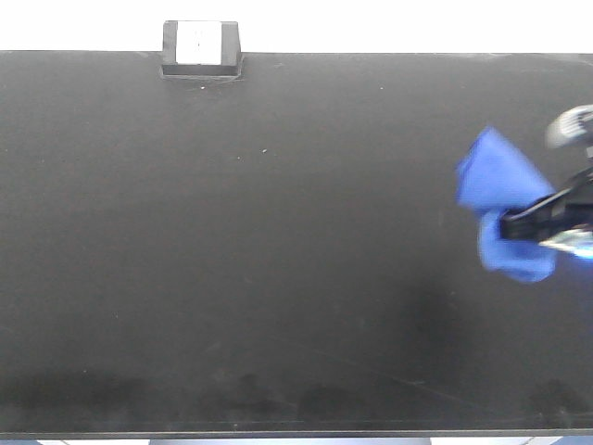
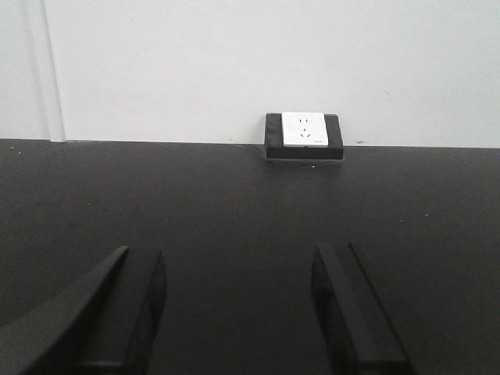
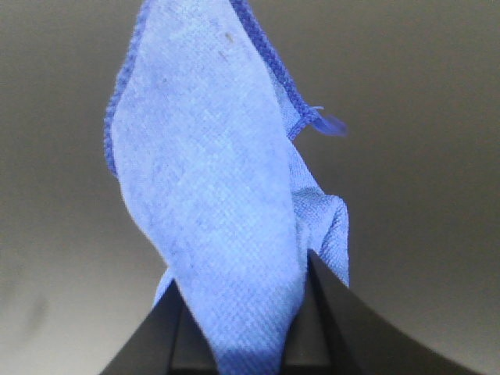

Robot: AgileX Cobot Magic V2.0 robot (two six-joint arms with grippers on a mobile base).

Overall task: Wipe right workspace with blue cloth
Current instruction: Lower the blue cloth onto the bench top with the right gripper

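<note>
The blue cloth (image 1: 505, 190) is crumpled at the far right of the black table (image 1: 278, 260), held by my right gripper (image 1: 514, 225), which comes in from the right edge. In the right wrist view the cloth (image 3: 211, 195) fills the gap between the two black fingers (image 3: 344, 328), pinched and hanging forward over the table. My left gripper (image 2: 238, 305) shows only in the left wrist view: its two black fingers stand wide apart, empty, well above the dark table.
A black box with a white power socket (image 1: 201, 46) sits at the table's back edge, left of centre; it also shows in the left wrist view (image 2: 303, 134) against the white wall. The table's front edge (image 1: 278, 432) runs along the bottom.
</note>
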